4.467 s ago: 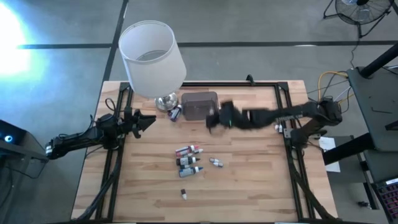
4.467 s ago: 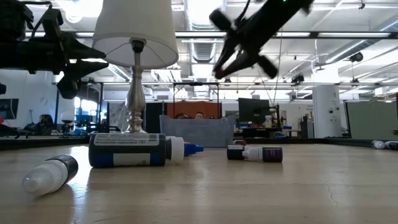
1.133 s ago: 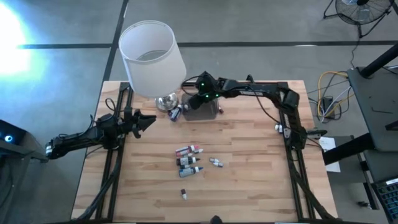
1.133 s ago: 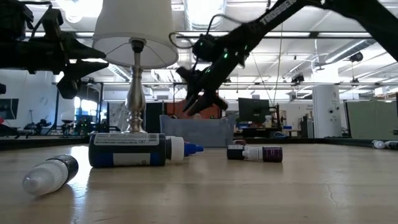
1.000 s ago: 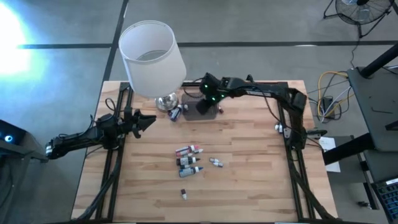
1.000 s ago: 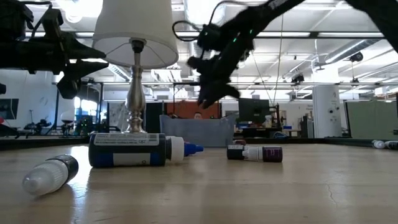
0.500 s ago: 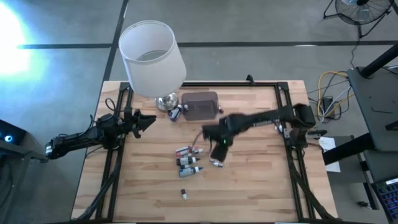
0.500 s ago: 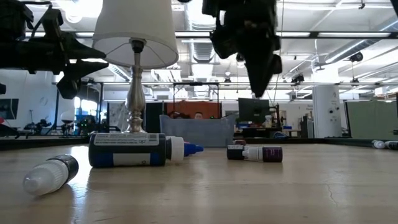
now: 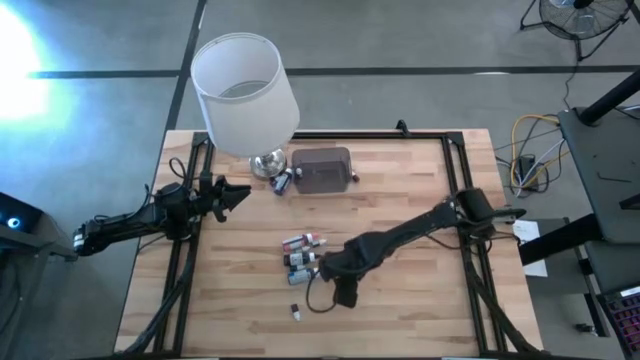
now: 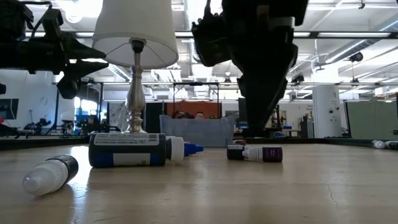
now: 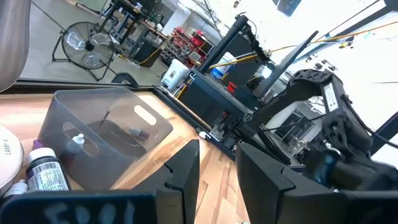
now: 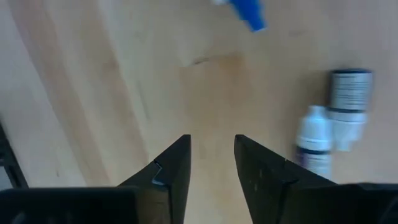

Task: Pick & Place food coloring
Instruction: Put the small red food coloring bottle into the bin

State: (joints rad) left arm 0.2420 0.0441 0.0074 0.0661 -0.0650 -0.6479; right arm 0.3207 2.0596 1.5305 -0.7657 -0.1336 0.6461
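Some food coloring bottles (image 11: 76, 142) already lie in the grey box (image 9: 321, 170) at 12 o'clock. Most bottles (image 9: 303, 258) wait mid-counter (image 9: 420, 300). The right gripper (image 12: 211, 163) hovers near them, fingers apart and empty. The left gripper (image 11: 217, 168) waits at 9 o'clock, released.

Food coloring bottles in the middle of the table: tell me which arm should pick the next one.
The right. Its gripper hangs open beside the cluster of food coloring bottles, empty fingers aimed at bare wood near them. The left gripper waits at the table's left edge, farther away.
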